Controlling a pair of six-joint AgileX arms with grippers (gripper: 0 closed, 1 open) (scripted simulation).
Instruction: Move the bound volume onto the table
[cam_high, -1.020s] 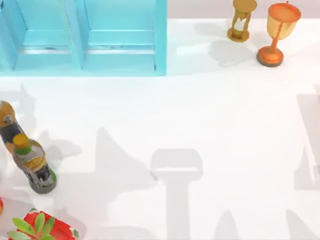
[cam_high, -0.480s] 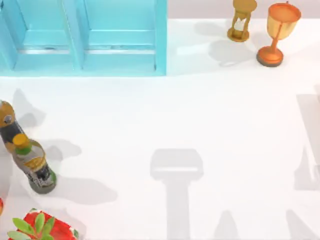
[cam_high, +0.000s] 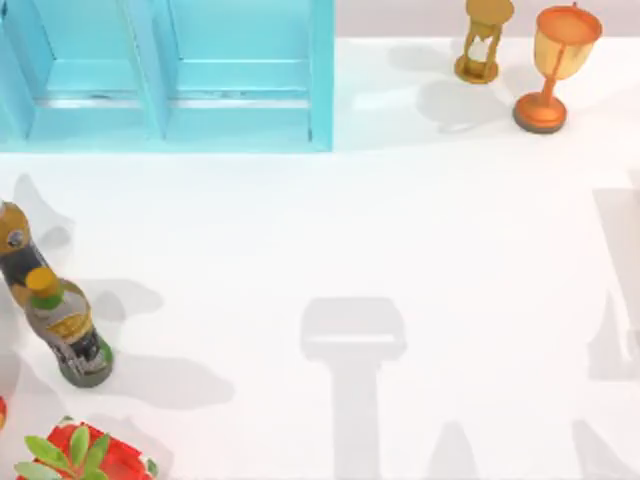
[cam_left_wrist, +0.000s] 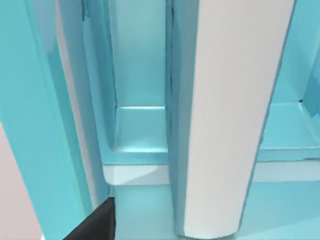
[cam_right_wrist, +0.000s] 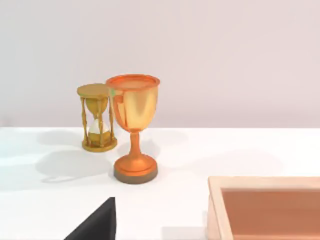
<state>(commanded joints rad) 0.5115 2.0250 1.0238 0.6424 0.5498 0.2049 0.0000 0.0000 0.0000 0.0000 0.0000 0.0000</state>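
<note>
Smooth turquoise shelf unit (cam_high: 165, 75), glossy panels

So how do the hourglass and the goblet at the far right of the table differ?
The hourglass is dull gold with posts around a glass bulb; the goblet is shiny orange with an open cup on one stem. The hourglass is shorter than the goblet and stands behind it in the right wrist view, farther left in the top view. Both stand upright on the table.
</note>
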